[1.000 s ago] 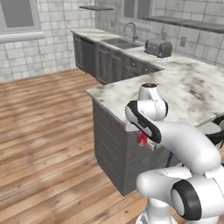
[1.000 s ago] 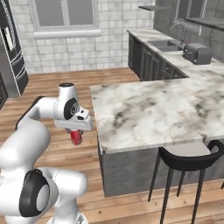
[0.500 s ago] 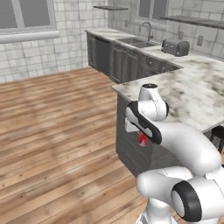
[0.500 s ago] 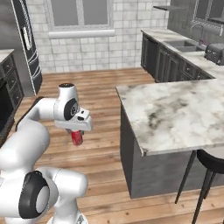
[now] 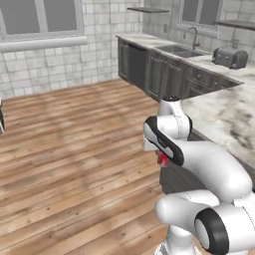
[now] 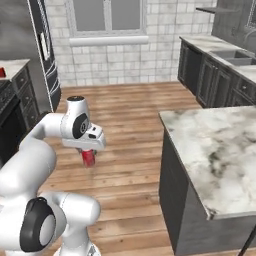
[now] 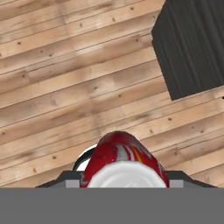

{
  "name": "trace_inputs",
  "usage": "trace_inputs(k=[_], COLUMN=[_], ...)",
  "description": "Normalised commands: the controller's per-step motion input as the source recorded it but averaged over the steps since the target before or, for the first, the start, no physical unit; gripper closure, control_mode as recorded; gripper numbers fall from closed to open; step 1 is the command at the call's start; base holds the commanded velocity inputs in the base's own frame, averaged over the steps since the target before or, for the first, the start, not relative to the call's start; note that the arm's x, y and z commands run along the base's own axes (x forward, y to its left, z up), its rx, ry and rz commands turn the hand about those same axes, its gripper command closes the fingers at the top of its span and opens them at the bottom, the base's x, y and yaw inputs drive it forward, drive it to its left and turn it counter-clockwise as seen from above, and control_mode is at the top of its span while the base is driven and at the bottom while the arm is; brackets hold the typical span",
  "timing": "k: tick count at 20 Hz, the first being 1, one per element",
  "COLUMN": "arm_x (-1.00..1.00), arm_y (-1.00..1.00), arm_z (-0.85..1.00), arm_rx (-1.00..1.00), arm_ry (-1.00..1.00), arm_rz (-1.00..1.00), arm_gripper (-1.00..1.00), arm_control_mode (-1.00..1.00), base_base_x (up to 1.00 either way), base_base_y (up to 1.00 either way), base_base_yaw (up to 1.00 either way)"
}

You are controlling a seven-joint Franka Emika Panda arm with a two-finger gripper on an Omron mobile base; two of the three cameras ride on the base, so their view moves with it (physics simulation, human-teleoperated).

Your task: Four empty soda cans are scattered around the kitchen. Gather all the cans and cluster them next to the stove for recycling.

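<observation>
The gripper point(image 6: 89, 153) is clenched on a red can point(image 6: 89, 158), held upright below the hand, well above the wood floor point(image 5: 74, 149) and out in the open room. In the hand view the can point(image 7: 124, 164) sits between the jaws, silver top toward the camera. The island counter point(image 6: 210, 150) lies to the right; the far counter carries a sink point(image 5: 179, 50) and a toaster point(image 5: 230, 58). At the far left of the right base view, a dark edge is probably the stove point(image 6: 9, 102), with a small red object point(image 6: 2, 73) on the counter beside it, possibly a can already delivered. As I judge it, this can is in transit; how many remain I cannot tell.
</observation>
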Motion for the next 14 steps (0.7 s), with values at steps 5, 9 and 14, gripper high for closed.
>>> trace_inputs(k=[5, 9, 14], arm_x=[0.00, 0.00, 0.00], arm_y=[0.00, 0.00, 0.00], arm_z=[0.00, 0.00, 0.00], arm_rx=[0.00, 0.00, 0.00], arm_ry=[0.00, 0.00, 0.00], arm_rz=[0.00, 0.00, 0.00], arm_gripper=[1.00, 1.00, 1.00], arm_control_mode=[1.00, 1.00, 1.00], base_base_x=[0.74, 0.74, 0.77], base_base_y=[0.52, 0.49, 0.47], base_base_yaw=[0.14, 0.15, 0.15])
